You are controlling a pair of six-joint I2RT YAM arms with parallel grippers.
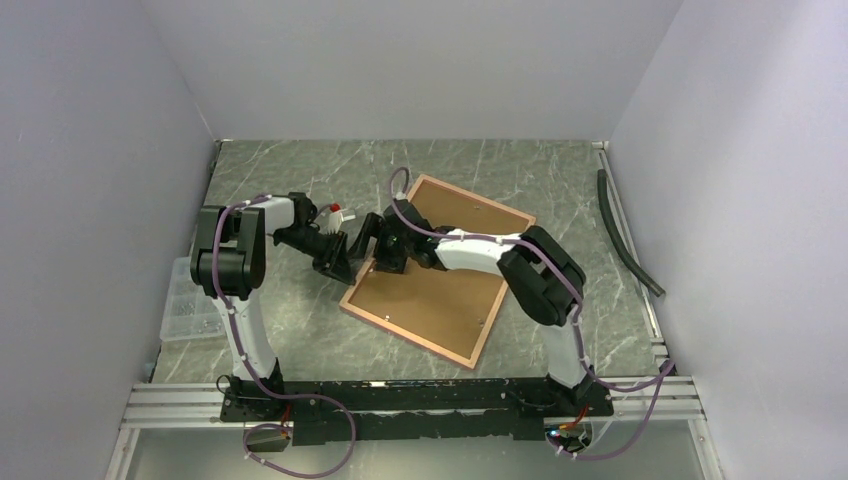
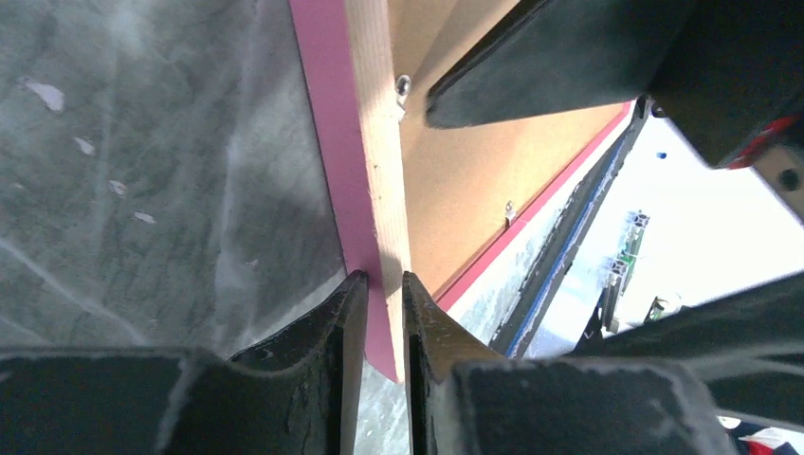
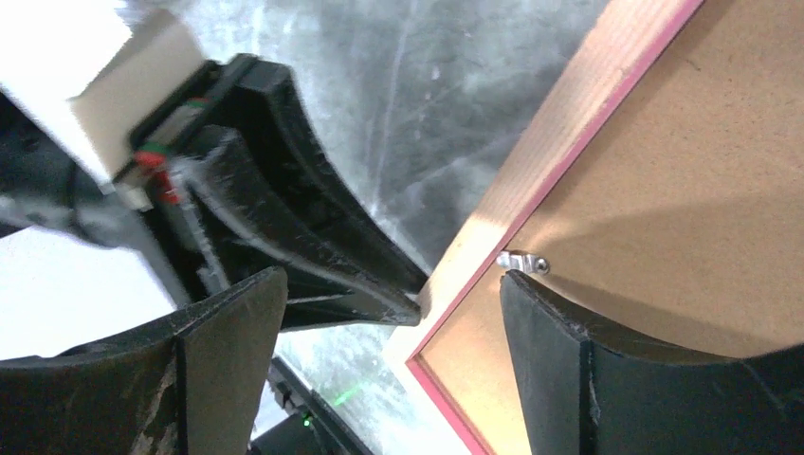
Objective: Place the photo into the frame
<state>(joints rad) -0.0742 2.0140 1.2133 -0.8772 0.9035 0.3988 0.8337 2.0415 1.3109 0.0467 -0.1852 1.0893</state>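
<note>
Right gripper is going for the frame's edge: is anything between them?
Yes. The left gripper, shut on the frame at its edge, has a finger in the open right gripper gap, between its outer finger and that edge, beside a metal tab.

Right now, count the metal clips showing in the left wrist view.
2 on the frame: one clip by the gripped rail, another clip on the far rail; more may be hidden.

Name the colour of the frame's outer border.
Pink, along the frame; shows best in the left wrist view.
</note>
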